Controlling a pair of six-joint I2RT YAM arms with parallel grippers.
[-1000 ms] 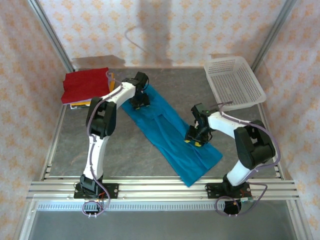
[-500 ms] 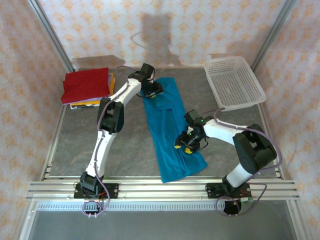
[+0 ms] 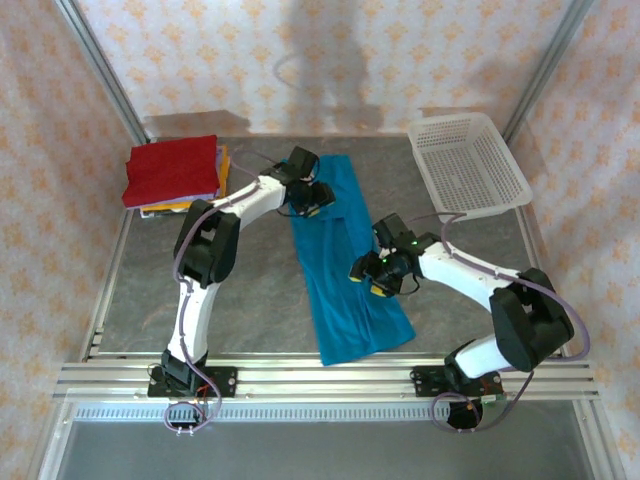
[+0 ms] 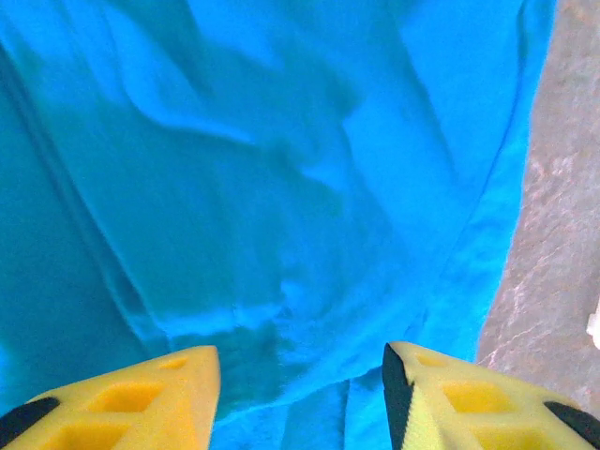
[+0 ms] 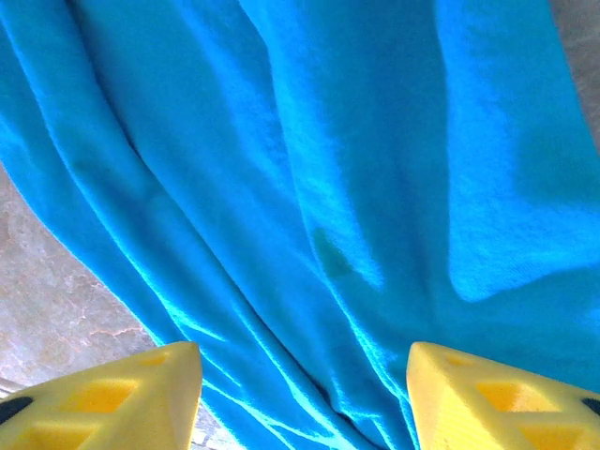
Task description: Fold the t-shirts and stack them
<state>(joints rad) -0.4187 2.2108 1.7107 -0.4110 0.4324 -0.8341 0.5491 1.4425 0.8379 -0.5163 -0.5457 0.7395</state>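
The left claw [image 3: 311, 196] stands with its yellow fingers [image 4: 122, 398] parted and nothing between them, poised over the far end of the teal shirt [image 3: 340, 265]. The right claw [image 3: 374, 279] is likewise spread wide and empty, above the shirt's right edge near its middle. Its wrist view shows rumpled cloth beneath and bare stone at the lower left.

The teal shirt lies in the centre of the surface [image 3: 240, 290] as a long narrow band, apparently folded lengthwise, running from the far middle down toward the near rail [image 3: 320, 372]. Soft ridges and creases cross it.

Judgement on handling: the cloth is light and limp, with no stiffness. It is likely to sag and drag when lifted, and to slip from a shallow pinch. The best hold is judged to be at the two corners of one end, one claw to each, pinching through all layers so the fold does not open.

Edges and room: the band's near end reaches just onto the near rail, leaving no margin there. Open stone lies on both sides of the band. The folded stack, red shirt [image 3: 172, 170] uppermost with an orange-yellow edge showing, sits at the far left, well apart. The white basket [image 3: 470, 165] occupies the far right corner.
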